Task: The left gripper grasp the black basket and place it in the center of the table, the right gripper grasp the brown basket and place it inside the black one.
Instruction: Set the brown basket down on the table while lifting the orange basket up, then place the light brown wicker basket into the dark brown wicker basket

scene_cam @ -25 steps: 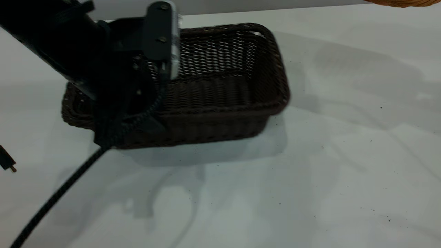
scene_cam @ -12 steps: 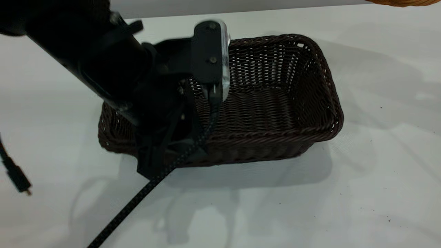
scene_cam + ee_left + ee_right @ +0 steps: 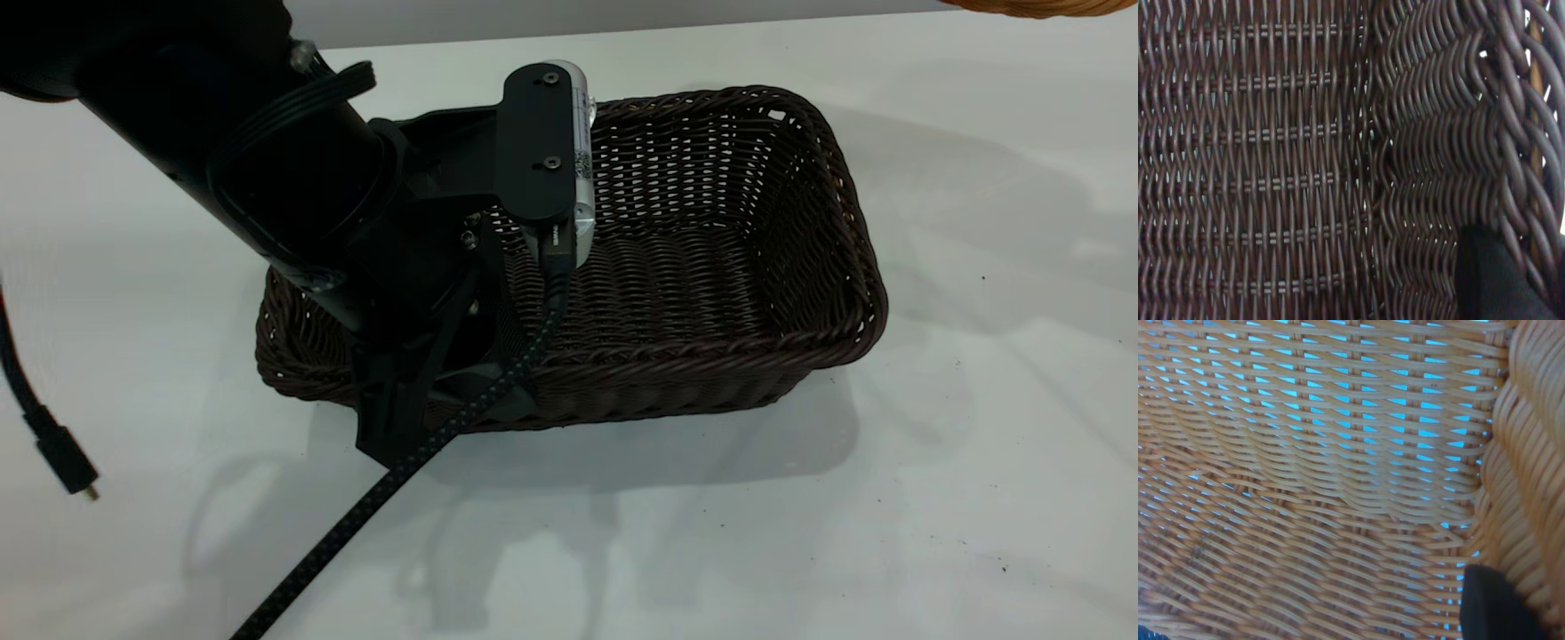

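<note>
Gripping black basket (image 3: pixel 676 267), left tool (image 3: pixel 444 391)

We've got our left arm slanting down from the exterior view's upper left, its end effector (image 3: pixel 444 400) clamped on the near rim w/ one finger (image 3: pixel 1491 280) inside, while only a dark finger (image 3: pixel 1495 607) of our right end effector shows.

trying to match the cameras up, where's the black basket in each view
Exterior view: the black basket sits mid-frame on the table, the left hand at its near-left rim.
Left wrist view: its dark weave fills the picture.
Right wrist view: not in it; only the brown basket shows.
Shared landmark: the black basket's braided rim, also in the left wrist view.
</note>
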Available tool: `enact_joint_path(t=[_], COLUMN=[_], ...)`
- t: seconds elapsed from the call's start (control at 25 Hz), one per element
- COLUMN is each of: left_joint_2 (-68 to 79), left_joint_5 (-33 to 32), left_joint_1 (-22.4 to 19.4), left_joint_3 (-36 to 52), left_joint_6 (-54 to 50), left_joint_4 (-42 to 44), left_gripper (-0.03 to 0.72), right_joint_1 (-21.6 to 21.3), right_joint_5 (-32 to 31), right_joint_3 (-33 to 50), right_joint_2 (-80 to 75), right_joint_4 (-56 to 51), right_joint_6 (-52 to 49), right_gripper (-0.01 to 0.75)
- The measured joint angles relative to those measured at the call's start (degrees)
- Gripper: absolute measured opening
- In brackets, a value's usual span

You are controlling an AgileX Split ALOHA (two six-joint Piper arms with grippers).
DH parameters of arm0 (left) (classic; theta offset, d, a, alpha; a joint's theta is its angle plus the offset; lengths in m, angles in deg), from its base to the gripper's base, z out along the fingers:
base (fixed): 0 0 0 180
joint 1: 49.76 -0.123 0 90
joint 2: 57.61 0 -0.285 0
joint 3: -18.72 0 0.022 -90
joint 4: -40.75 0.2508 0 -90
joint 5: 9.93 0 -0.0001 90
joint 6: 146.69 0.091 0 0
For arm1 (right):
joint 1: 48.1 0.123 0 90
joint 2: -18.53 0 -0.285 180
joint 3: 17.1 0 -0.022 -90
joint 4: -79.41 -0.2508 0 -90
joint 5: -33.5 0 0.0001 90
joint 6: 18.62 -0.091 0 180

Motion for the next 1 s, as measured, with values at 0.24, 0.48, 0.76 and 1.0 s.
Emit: enact_joint_path(t=[0.24, 0.48, 0.76, 1.0], left_joint_2=[-2.1, -5.91, -15.54, -27.07], left_joint_5=[-1.1, 1.03, -8.19, -8.93], left_joint_1=[0.0, 0.0, 1.03, 3.76], left_joint_3=[0.16, 0.16, 0.11, -1.4], left_joint_6=[-0.17, -2.67, -3.29, -3.24], left_joint_4=[0.12, 0.22, 0.22, -2.67], left_gripper=[0.302, 0.563, 0.611, 0.614], right_joint_1=[0.0, 0.0, 0.0, 0.41], right_joint_5=[0.0, -0.05, -2.7, -11.82], right_joint_3=[0.0, 0.0, -3.13, -9.7], right_joint_2=[0.0, 0.0, -0.19, -2.88], right_joint_4=[0.0, -0.07, 2.06, 3.58], right_joint_6=[0.23, 0.18, 0.7, 0.67], right_gripper=[0.1, 0.1, 0.1, 0.1])
